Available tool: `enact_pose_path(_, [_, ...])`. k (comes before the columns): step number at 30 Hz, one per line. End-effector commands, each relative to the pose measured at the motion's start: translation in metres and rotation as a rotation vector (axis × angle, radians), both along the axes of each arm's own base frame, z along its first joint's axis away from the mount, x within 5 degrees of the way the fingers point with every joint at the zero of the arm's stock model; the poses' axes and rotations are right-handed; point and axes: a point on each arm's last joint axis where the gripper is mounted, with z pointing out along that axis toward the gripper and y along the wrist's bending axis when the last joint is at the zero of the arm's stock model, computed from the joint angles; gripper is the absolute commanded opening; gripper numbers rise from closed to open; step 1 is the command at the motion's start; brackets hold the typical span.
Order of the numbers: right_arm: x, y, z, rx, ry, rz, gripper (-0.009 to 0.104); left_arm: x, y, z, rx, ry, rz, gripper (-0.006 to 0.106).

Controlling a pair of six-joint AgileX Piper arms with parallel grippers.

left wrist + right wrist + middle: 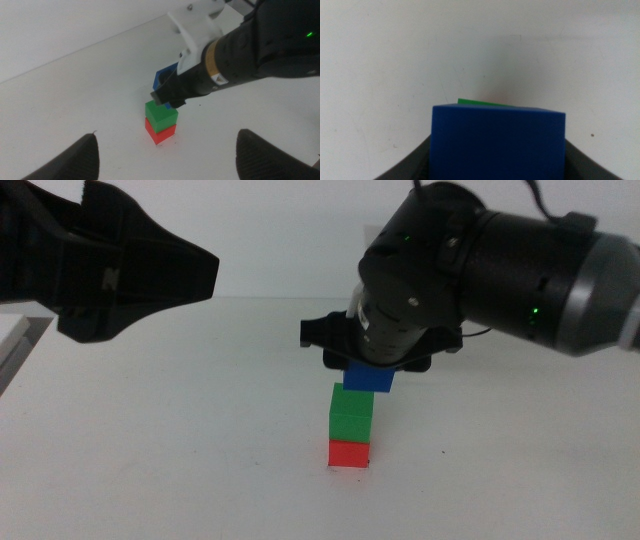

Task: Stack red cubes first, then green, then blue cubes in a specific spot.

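- Right gripper (pixel 368 372) is gripping blue cube (pixel 369 377) at frame center, sitting slightly right of green cube (pixel 351 416) on red cube (pixel 349 452).
- Left gripper (pixel 165 155) is idling open, upper left.

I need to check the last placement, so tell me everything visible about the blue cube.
The small solid dark-blue cube has plain matte faces and sharp edges. It is clamped between the right gripper's dark jaws, level, just above the bright-green cube, which sits on the bright-red cube. It looks shifted slightly right of the green one; whether they touch cannot be told.
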Motion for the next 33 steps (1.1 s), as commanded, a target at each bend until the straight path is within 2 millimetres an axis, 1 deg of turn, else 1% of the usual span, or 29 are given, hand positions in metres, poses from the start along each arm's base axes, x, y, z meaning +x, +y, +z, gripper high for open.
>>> enact_pose_path(1, [0.001, 0.001, -0.006, -0.024, 0.008, -0.010, 0.009, 0.000, 0.000, 0.002, -0.009, -0.015, 0.002, 0.094])
enact_pose_path(6, [0.008, 0.013, -0.022, -0.033, 0.055, -0.023, 0.009, 0.000, 0.000, 0.002, -0.009, -0.015, 0.002, 0.094])
enact_pose_path(10, [0.015, 0.021, -0.028, -0.055, 0.072, -0.029, 0.010, 0.000, 0.000, 0.002, -0.008, -0.016, 0.001, 0.094])
enact_pose_path(13, [0.016, 0.023, -0.030, -0.053, 0.073, -0.027, 0.011, 0.000, 0.000, 0.002, -0.008, -0.016, 0.001, 0.094])
enact_pose_path(14, [0.017, 0.024, -0.034, -0.060, 0.079, -0.027, 0.011, 0.000, 0.000, 0.002, -0.008, -0.016, 0.001, 0.094])
enact_pose_path(21, [0.019, 0.025, -0.038, -0.068, 0.076, -0.024, 0.011, 0.000, 0.001, 0.002, -0.008, -0.017, 0.003, 0.094])
enact_pose_path(23, [0.020, 0.026, -0.043, -0.076, 0.092, -0.029, 0.016, 0.000, 0.001, 0.002, -0.008, -0.017, 0.003, 0.094])
enact_pose_path(26, [0.021, 0.027, -0.046, -0.078, 0.095, -0.028, 0.026, 0.000, 0.001, 0.002, -0.006, -0.018, 0.002, 0.094])
enact_pose_path(28, [0.021, 0.027, -0.046, -0.079, 0.096, -0.028, 0.035, 0.000, 0.001, 0.002, -0.006, -0.018, 0.002, 0.094])
enact_pose_path(29, [0.021, 0.027, -0.047, -0.076, 0.098, -0.032, 0.055, 0.000, 0.001, 0.002, -0.006, -0.018, 0.002, 0.094])
enact_pose_path(31, [0.021, 0.026, -0.046, -0.081, 0.094, -0.029, 0.071, 0.000, 0.001, 0.002, -0.005, -0.019, 0.007, 0.094])
enact_pose_path(33, [0.021, 0.025, -0.045, -0.091, 0.087, -0.024, 0.084, 0.000, 0.001, 0.002, -0.004, -0.020, 0.008, 0.094])
